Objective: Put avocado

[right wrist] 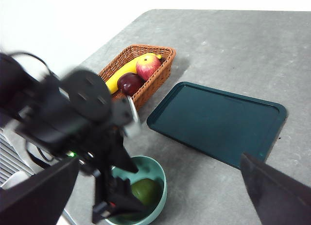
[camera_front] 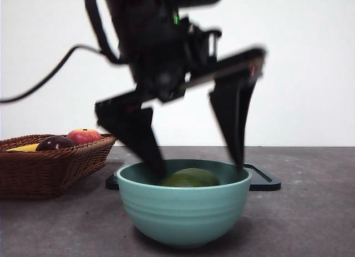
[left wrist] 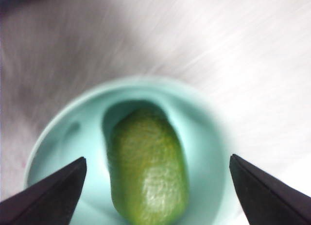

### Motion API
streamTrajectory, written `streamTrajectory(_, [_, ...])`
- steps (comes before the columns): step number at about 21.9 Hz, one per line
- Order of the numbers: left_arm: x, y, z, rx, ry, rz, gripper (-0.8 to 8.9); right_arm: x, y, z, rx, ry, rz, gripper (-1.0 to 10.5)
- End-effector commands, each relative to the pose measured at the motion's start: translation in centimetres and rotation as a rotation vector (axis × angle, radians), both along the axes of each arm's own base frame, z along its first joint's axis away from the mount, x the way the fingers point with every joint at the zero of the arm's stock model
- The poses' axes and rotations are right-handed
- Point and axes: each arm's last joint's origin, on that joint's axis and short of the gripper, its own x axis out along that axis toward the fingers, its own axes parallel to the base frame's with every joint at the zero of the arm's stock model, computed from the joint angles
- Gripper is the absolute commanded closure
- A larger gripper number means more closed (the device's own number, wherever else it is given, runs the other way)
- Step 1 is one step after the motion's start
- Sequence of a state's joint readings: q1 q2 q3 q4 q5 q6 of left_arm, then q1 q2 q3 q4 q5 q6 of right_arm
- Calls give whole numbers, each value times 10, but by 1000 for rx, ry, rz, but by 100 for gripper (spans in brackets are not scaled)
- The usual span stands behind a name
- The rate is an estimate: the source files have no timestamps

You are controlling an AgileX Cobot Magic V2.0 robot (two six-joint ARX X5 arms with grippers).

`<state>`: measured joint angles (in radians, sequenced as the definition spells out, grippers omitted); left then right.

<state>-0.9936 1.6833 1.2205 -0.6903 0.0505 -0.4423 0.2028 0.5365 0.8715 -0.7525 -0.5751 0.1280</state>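
The dull green avocado (camera_front: 191,178) lies inside the teal bowl (camera_front: 183,212) at the front of the table. In the left wrist view the avocado (left wrist: 148,169) rests on the bowl's floor (left wrist: 204,142), between and below my jaws, with clear gaps on both sides. My left gripper (camera_front: 197,162) hangs open just over the bowl, one fingertip dipping inside the rim. The right wrist view looks down on that arm, the bowl (right wrist: 158,174) and the avocado (right wrist: 146,191). My right gripper (right wrist: 160,205) is held high above the table and is open, holding nothing.
A wicker basket (camera_front: 50,168) at the left holds a red-orange apple (camera_front: 84,136), a dark maroon fruit (camera_front: 54,143) and a banana (right wrist: 127,69). A dark flat tray (right wrist: 218,120) lies behind the bowl. A black cable (camera_front: 50,74) trails left from the arm.
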Motion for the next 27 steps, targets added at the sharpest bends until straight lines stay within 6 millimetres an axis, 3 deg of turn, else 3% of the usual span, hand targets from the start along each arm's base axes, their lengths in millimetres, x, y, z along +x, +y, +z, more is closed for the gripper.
streamTrajectory(1, [-9,-2,25,-66,-52,-38,268,-1,0,6,2,-22,7,357])
streamTrajectory(4, [-22,14,54,-79,-122,-55,220,-1,0,6,2,-22,7,357])
streamTrajectory(7, [-40,44,84,-58,-172,-87,221,-1,0,6,2,-21,7,357])
streamTrajectory(12, [-79,114,139,-138,-310,-118,221,-1,0,6,3,-21,8,357])
streamTrajectory(16, [-114,173,164,-218,-424,-111,221,-1,0,6,5,-24,7,357])
streamTrajectory(19, [-136,211,169,-298,-500,-91,221,-1,0,6,6,-24,10,357])
streamTrajectory(21, [-149,234,161,-350,-536,-83,221,-1,0,6,6,-24,10,357])
streamTrajectory(27, [-163,258,123,-379,-542,-47,221,-1,0,6,18,-9,4,357])
